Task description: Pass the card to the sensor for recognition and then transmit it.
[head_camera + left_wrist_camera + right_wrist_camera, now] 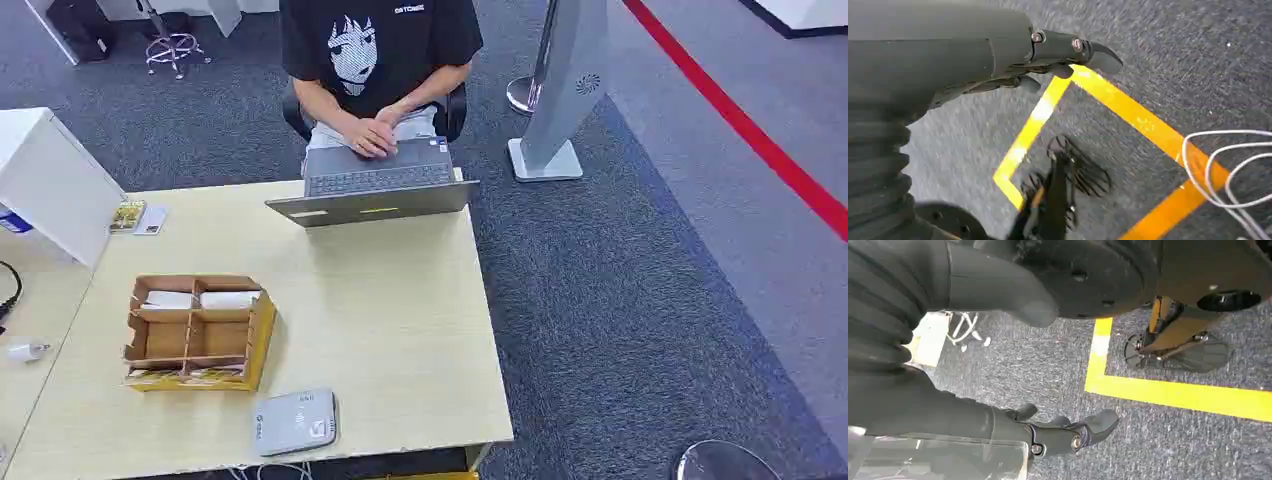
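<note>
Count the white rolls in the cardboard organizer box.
2: one white roll in the box's far-left compartment, another in the far-right; middle compartments look empty.

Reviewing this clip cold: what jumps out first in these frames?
A person in a black printed T-shirt sits at a grey laptop at the table's far edge. A cardboard divider box sits at its left, with a grey card sensor at the near edge. Both hands hang over yellow-taped carpet.

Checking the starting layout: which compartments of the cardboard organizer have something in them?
The two rear compartments of the cardboard organizer, nearest the laptop, each hold a white bundle; the narrow front slots closest to the robot hold cards, and the middle two compartments look empty.
</note>
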